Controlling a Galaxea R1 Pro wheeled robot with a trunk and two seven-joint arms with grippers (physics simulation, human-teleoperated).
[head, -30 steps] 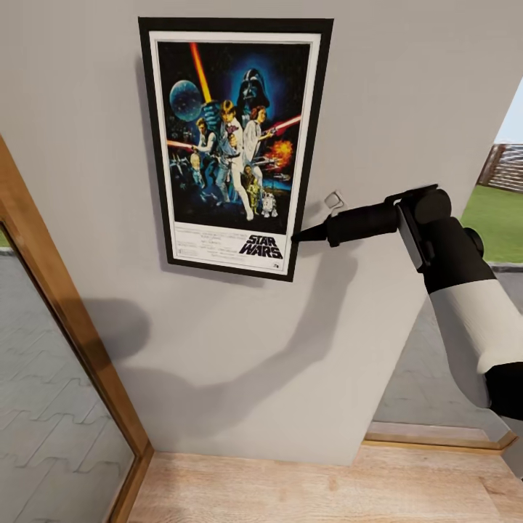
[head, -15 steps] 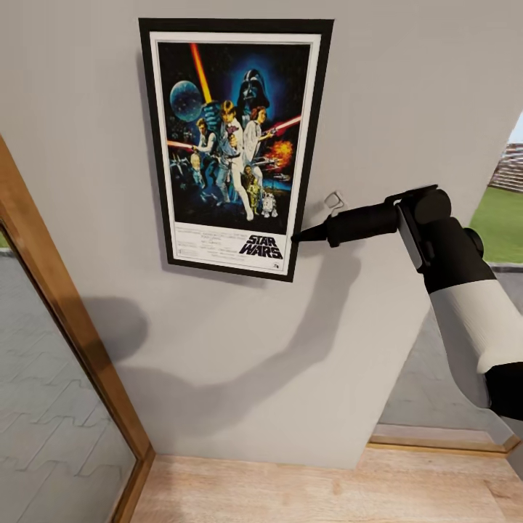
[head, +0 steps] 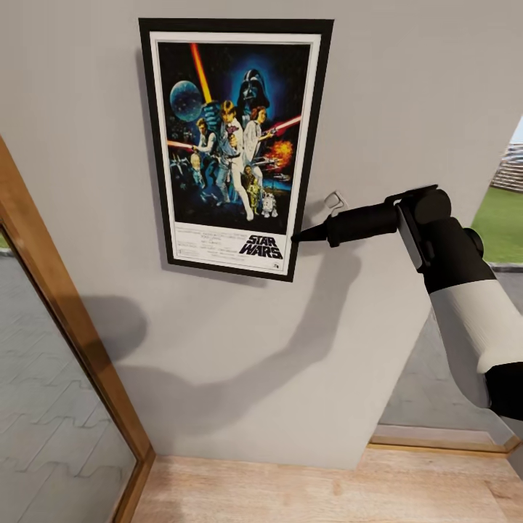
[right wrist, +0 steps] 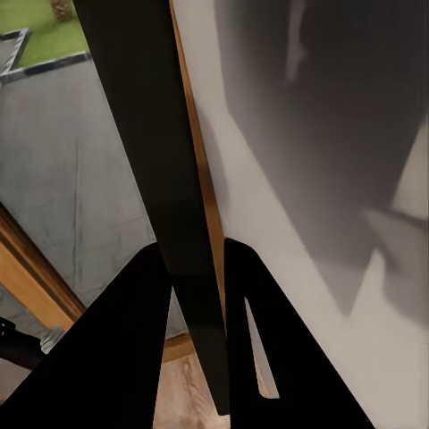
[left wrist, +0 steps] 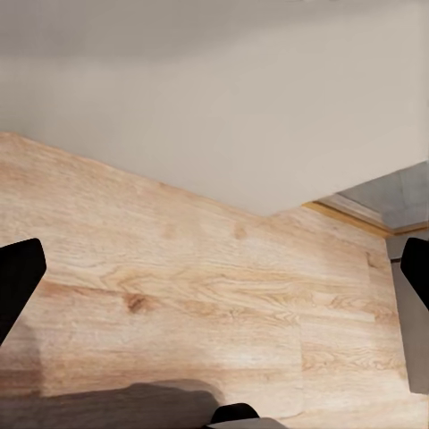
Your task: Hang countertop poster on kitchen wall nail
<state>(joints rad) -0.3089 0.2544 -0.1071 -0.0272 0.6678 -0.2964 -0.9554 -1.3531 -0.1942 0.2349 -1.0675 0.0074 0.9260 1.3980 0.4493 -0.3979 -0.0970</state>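
Moved almost nothing since half a second before: kept the poster (head: 234, 145) and the right gripper (head: 296, 237) at the same spot, and narrowed only the strip of green grass (head: 497, 218) at 3 o'clock of the head view, past the wall (head: 407, 87) edge.

Found the poster just in front of the pale grey matte wall, at 12 o'clock of the head view, slightly tilted. Saw a portrait rectangle with a thick black frame, then a thin white border, then colourful figures on dark blue, with red and orange light beams and a dark helmet at the top. Read "STAR WARS" in heavy black letters on the white band at its 6 o'clock; could not read the small print beside it.

Pinched the frame near its lower right corner with the right gripper, slim black tapered fingers narrowed onto it. Confirmed this in the right wrist view: one black finger (right wrist: 134, 349) on each side of the frame edge (right wrist: 143, 116), touching it.

Noticed a small pale wire-like hook (head: 335, 200) on the wall just beside the poster, at its 3 o'clock, above the gripper.

Spread the left gripper (left wrist: 214, 268) wide, holding nothing, over a light wood-grain floor (left wrist: 179, 295) with knots.

Noted a slanted honey-coloured wooden frame (head: 65, 305) at 8 o'clock, with grey interlocking paving (head: 43, 407) behind it.
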